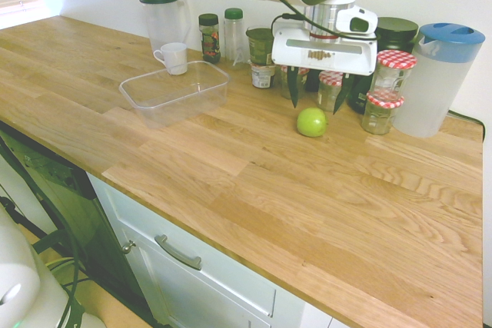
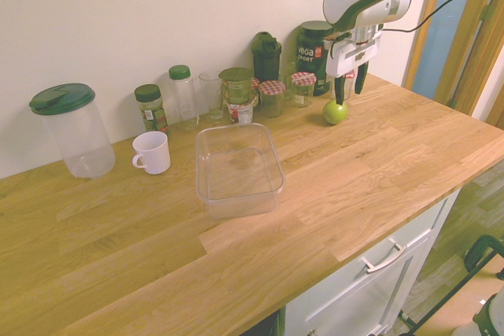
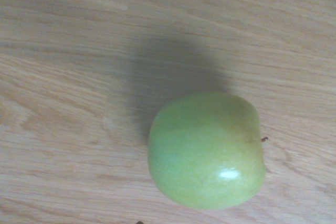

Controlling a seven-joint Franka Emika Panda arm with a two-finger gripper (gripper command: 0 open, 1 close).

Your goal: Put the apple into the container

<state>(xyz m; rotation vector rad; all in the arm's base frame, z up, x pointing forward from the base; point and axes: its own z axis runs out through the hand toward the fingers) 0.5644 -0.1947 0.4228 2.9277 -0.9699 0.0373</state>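
Lower the wide-open, empty claw [image 1: 316, 91] straight onto the apple [image 1: 311, 121] resting just below on the worktop [image 1: 254, 190], centring both fingers around it, well apart from the container [image 1: 175, 92].

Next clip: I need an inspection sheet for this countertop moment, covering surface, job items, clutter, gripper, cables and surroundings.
Surface: wooden countertop, bare at the front.
Job's things: green apple resting on the wood, apart from the clear container, which is empty.
Clutter: white mug, lidded pitchers, checked-lid jars and bottles along the wall.
Gripper: gripper open, pointing down above the apple, not touching it.
Cables: a dark one at the counter's back right corner, behind the blue-lidded pitcher.
Surroundings: white drawers below; pale wall behind.
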